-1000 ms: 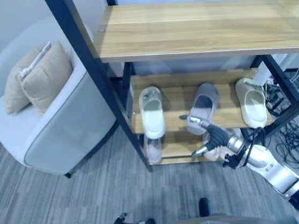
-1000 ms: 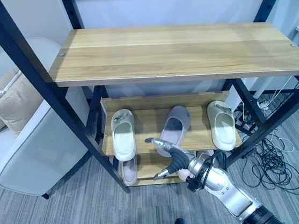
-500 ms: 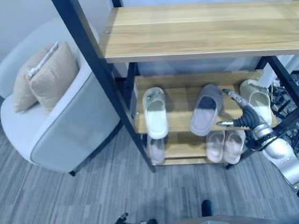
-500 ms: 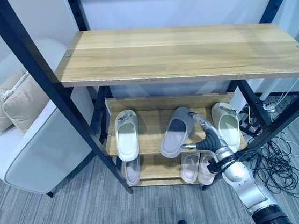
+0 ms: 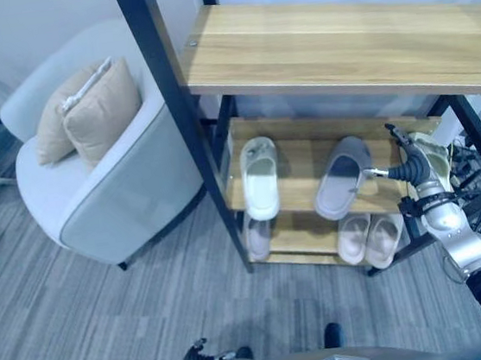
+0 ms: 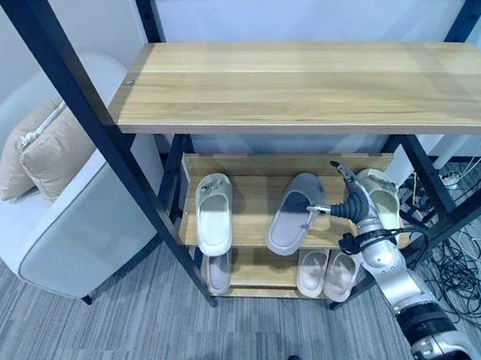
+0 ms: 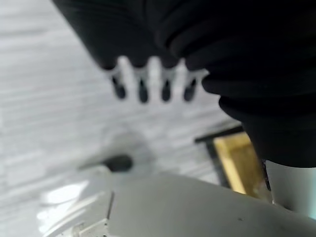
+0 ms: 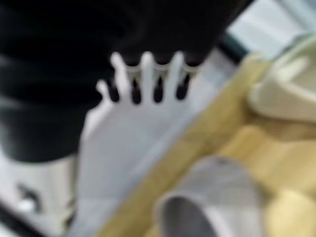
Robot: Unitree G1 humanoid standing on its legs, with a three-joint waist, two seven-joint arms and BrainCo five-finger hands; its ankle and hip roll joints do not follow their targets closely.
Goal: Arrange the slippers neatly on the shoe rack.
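The shoe rack [image 5: 338,43] has a black frame and wooden shelves. On its middle shelf [image 5: 298,192] lie a white slipper [image 5: 260,178] at the left, a grey slipper [image 5: 342,177] set askew in the middle, and a cream slipper [image 6: 384,198] at the right end. My right hand [image 5: 413,165] is open with spread fingers, between the grey and cream slippers and partly covering the cream one. The right wrist view shows its straight fingers [image 8: 148,79] past the grey slipper [image 8: 217,197]. On the bottom shelf are a pale slipper [image 5: 257,237] and a pinkish pair [image 5: 369,237]. My left hand [image 7: 148,84] hangs open above the floor.
A light grey armchair [image 5: 104,204] with two beige cushions [image 5: 85,111] stands close to the rack's left side. The rack's black front post [image 5: 180,109] rises between them. Cables [image 6: 476,266] lie on the floor at the right of the rack.
The camera has shifted. My right hand has moved right from in front of the grey slipper, to the cream slipper's side.
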